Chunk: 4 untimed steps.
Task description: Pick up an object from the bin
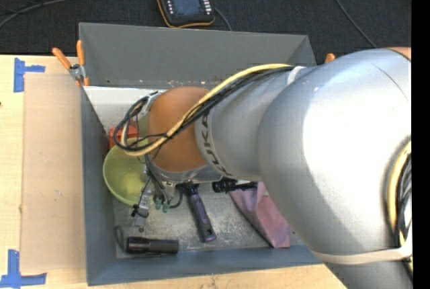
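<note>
My gripper (166,187) hangs below the arm's orange cover over the left half of the bin. It sits right beside a yellow-green bowl (122,177) that lies against the left wall. A dark purple handle-shaped tool (201,215) lies just under and to the right of the gripper, pointing toward the bin's front. A small metallic piece with green bits (149,203) shows at the bowl's lower right edge, close under the gripper. Whether anything is held is hidden.
A black cylinder (149,245) lies at the front left corner. A pink-purple cloth (263,215) lies at the front right, partly under the arm. A red thing (113,139) peeks out behind the bowl. The arm covers the bin's middle and right.
</note>
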{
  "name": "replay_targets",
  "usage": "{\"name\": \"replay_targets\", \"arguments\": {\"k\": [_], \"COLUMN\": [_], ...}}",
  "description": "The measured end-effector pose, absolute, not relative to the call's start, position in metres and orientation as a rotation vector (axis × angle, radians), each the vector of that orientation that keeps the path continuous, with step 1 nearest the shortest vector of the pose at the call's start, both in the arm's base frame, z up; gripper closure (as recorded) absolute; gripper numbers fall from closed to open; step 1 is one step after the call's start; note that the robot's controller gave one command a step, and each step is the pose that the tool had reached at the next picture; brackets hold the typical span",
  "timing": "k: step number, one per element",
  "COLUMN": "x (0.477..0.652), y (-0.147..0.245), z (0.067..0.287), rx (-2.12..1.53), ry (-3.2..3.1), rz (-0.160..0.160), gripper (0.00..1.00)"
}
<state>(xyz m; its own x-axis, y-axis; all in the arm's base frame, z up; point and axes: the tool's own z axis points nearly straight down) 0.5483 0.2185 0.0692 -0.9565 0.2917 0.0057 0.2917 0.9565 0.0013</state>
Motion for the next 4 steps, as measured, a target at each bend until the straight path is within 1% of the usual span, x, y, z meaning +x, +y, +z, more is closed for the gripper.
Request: {"name": "replay_targets", "arguments": {"k": [1, 2, 3, 4], "x": [0.536, 0.546, 0.538, 0.538], "y": [0.239, 0.221, 0.238, 0.238], "z": [0.07, 0.069, 0.072, 0.072], "rx": [-0.19, -0.45, -0.201, -0.202], "ry": [-3.131, -3.1, -3.134, -3.134], "rz": [-0.001, -0.003, -0.005, -0.005], "gripper": [0.0, 0.0, 1.0, 1.0]}}
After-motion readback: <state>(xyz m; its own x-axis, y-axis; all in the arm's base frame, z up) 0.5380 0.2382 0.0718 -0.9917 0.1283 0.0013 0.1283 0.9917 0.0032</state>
